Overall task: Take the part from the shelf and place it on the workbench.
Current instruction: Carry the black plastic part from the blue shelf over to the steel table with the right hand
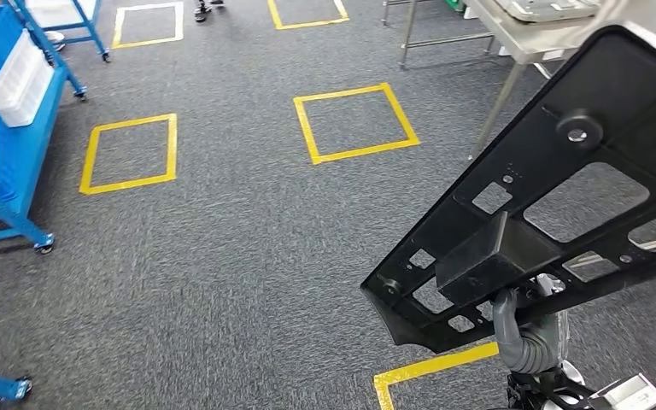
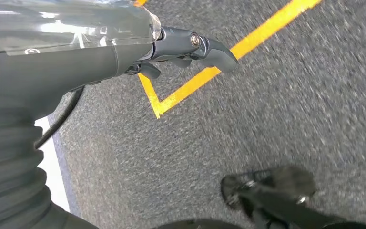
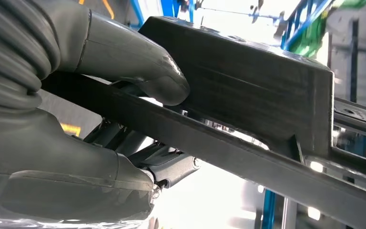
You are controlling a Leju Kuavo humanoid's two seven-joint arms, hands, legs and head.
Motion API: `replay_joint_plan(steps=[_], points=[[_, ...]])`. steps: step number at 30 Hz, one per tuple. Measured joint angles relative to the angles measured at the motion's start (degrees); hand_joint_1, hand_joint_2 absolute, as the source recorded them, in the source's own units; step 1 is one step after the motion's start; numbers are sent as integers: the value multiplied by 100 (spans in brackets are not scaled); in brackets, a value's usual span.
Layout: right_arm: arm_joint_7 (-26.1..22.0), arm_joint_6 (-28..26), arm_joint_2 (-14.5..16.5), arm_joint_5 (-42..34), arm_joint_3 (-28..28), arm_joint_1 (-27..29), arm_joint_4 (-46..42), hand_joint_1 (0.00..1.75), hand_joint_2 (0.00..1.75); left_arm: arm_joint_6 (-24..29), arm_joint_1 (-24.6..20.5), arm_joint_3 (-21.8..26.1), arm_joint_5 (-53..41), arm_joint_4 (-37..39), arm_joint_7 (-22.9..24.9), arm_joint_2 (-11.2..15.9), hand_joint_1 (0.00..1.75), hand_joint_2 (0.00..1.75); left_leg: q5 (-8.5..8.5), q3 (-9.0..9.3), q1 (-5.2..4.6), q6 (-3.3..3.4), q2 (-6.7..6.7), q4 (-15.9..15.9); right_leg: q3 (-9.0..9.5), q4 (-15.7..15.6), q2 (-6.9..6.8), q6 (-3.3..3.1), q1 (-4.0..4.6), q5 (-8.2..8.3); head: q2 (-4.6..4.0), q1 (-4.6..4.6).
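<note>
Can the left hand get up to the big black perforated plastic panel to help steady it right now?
Probably yes: the left hand hangs empty over the carpet, while the right hand grips the black panel.

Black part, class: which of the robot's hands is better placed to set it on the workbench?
Right. The right hand already grips the black part, beside the metal workbench. The left hand hangs over carpet, holding nothing.
</note>
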Motion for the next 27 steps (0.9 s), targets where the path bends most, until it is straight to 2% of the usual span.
replay_joint_plan(steps=[1,2,3,4,5,9,11,12,13,15,16,17,19,20,21,23,24,25,26,27], points=[[14,1,-1,-21,0,-2,3,175,175,-3,6,0,2,0,-1,-15,0,175,263,136,1,19,-61,-385,12,7,75,8,-2,-5,0,0],[21,4,-3,-35,0,-3,1,175,175,4,9,0,4,0,-1,-27,0,175,478,301,4,39,-205,-817,16,18,142,22,-1,-12,0,0],[26,7,-8,-39,0,-4,-3,175,175,16,10,0,5,0,6,-39,0,175,625,438,7,53,-334,-1168,13,32,203,44,-1,-19,0,0],[29,10,-13,-39,0,-4,-8,175,175,27,12,0,6,0,16,-48,0,175,694,523,9,62,-451,-1389,6,45,246,63,-1,-24,0,0],[32,11,-17,-38,0,-5,-12,175,175,31,15,0,7,0,26,-55,0,175,690,550,11,65,-523,-1468,-3,54,273,78,2,-27,0,0],[36,11,-21,-37,0,-4,-15,175,175,33,14,0,7,0,32,-62,0,175,693,548,11,64,-505,-1480,-10,58,290,89,-1,-25,0,0],[52,11,-39,-33,0,7,-38,175,175,36,7,0,10,0,51,-84,0,175,698,549,-4,93,-441,-1476,-28,42,348,135,-27,-7,0,0],[65,11,-60,-31,-2,21,-61,175,175,37,3,0,12,0,65,-104,0,175,723,561,0,130,-363,-1503,-42,45,371,172,-40,-3,0,0],[110,11,-89,-23,-7,40,-115,175,175,25,2,-1,-3,0,125,-137,0,175,749,578,-3,182,-245,-1540,-173,284,244,220,-44,-142,0,0],[291,-31,-131,47,-17,135,-271,175,175,-55,25,-4,-22,0,454,-213,0,175,778,610,2,253,68,-1615,-576,1087,-111,308,-60,-469,0,0],[382,-58,-142,87,-21,185,-356,175,175,-100,36,-5,-30,0,632,-243,0,175,763,621,-6,259,200,-1622,-680,1304,-303,339,-75,-536,0,1],[442,-87,-142,122,-23,230,-421,175,175,-136,45,-4,-23,0,770,-260,0,175,740,637,-8,246,302,-1617,-580,1135,-385,358,-97,-403,0,1],[456,-110,-141,134,-36,262,-509,175,175,-168,48,-3,-52,-1,870,-267,0,175,694,677,-27,197,401,-1601,-141,312,-610,334,-89,-113,0,1],[457,-122,-140,133,-55,283,-561,175,175,-190,47,-4,-80,-2,927,-269,0,175,670,695,-41,167,436,-1592,-18,80,-680,308,-73,-59,0,1],[457,-137,-139,131,-87,310,-613,175,175,-214,43,-7,-112,-3,989,-270,0,175,650,711,-54,135,473,-1589,19,0,-700,275,-54,-66,0,1],[457,-162,-132,128,-170,372,-707,175,175,-251,33,-14,-154,-8,1060,-269,0,175,619,744,-63,72,559,-1598,15,-1,-579,211,-50,-62,0,1],[458,-167,-123,131,-203,392,-735,175,175,-260,27,-20,-164,-13,1059,-269,0,175,581,754,-55,41,543,-1572,26,-18,-521,178,-63,-54,0,1],[459,-170,-109,138,-222,392,-752,175,175,-269,21,-26,-171,-17,1039,-269,0,175,489,721,-47,14,455,-1454,37,-39,-464,142,-80,-42,0,1],[460,-172,-93,150,-231,382,-760,175,175,-279,16,-32,-174,-21,1014,-269,0,175,333,620,-39,-8,320,-1203,52,-57,-404,112,-97,-29,0,1],[460,-174,-74,163,-233,370,-762,175,175,-288,16,-36,-176,-22,992,-269,0,175,135,455,-28,-21,161,-821,53,-61,-346,92,-95,-26,0,1]])
